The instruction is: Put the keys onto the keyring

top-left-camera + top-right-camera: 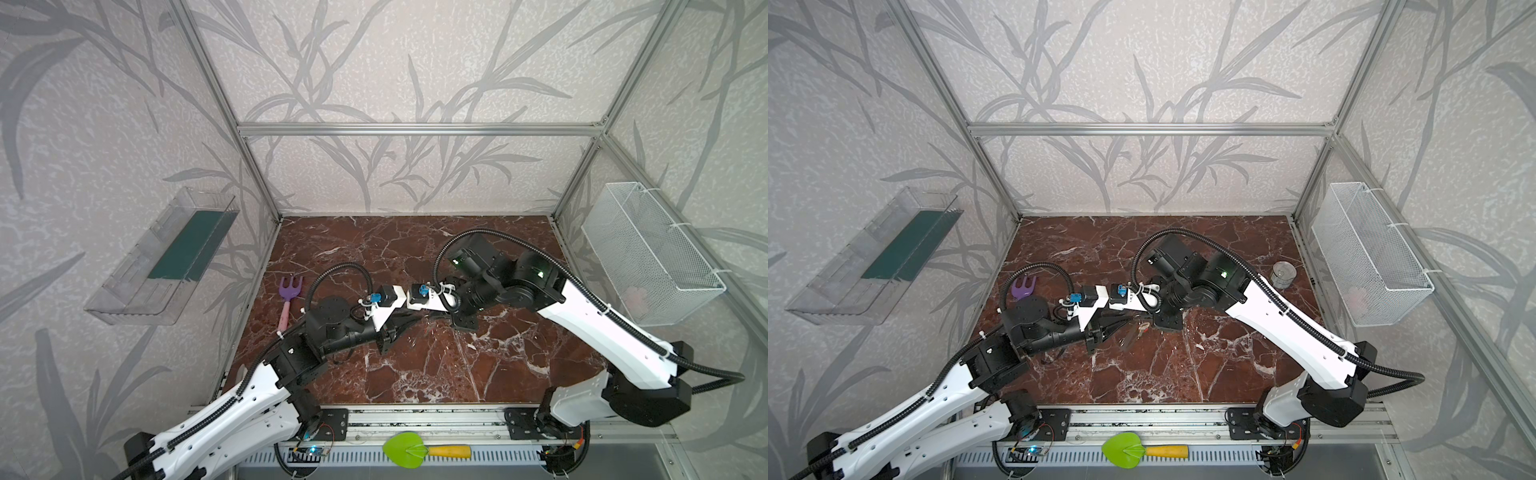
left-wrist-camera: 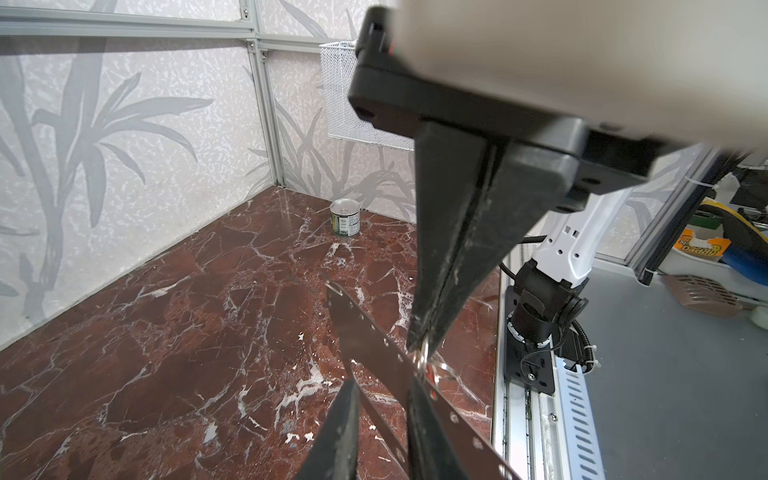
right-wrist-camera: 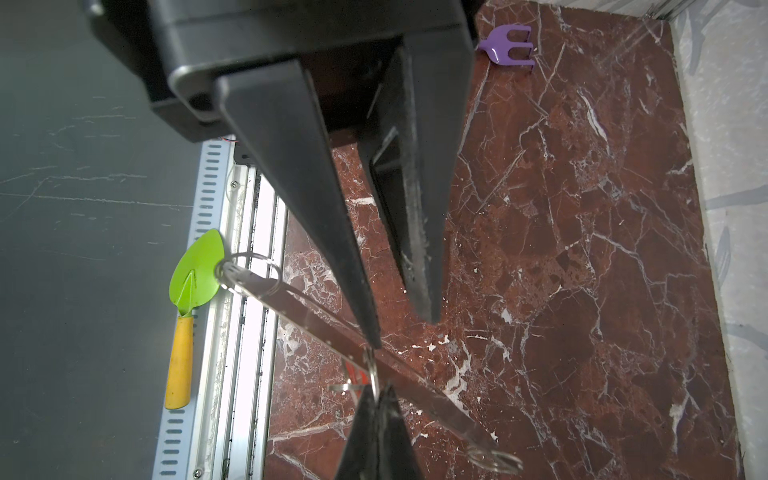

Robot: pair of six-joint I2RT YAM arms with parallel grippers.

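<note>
Left tool (image 3: pixel 403 332): fingers partly apart, clamped across the width of the keyring (image 3: pixel 307 313) and holding it clear of the bench (image 1: pixel 415 374).
Right tool (image 2: pixel 419 345): fingers pressed together, pinching the small wire loop of the keys (image 2: pixel 430 374). The red tag hangs just beside the keyring.
Keyring, place: over mid-bench, between the two tool tips. The keys touch it at its holed edge, but I cannot tell whether their loop passes through a hole.
Left wrist view alone: the row of small holes along the keyring (image 2: pixel 365 332). A tin can (image 2: pixel 345 218) stands upright near the right wall, and a mesh basket (image 2: pixel 345 104) hangs on the wall above it.
Right wrist view alone: the keyring seen as a long, pale, see-through strip with wire rings (image 3: pixel 249 270) at both ends. A green trowel (image 3: pixel 195 270) with a yellow handle lies in front of the bench, and a purple fork (image 3: pixel 509 43) lies on the bench.
Top views: both show the tools meeting tip to tip under their wrist cameras, with the fingers dark and mostly hidden. The keyring is only a faint glint in a top view (image 1: pixel 1131 334), with a speck of red beside it. A clear tray (image 1: pixel 166 257) hangs on the left wall.
</note>
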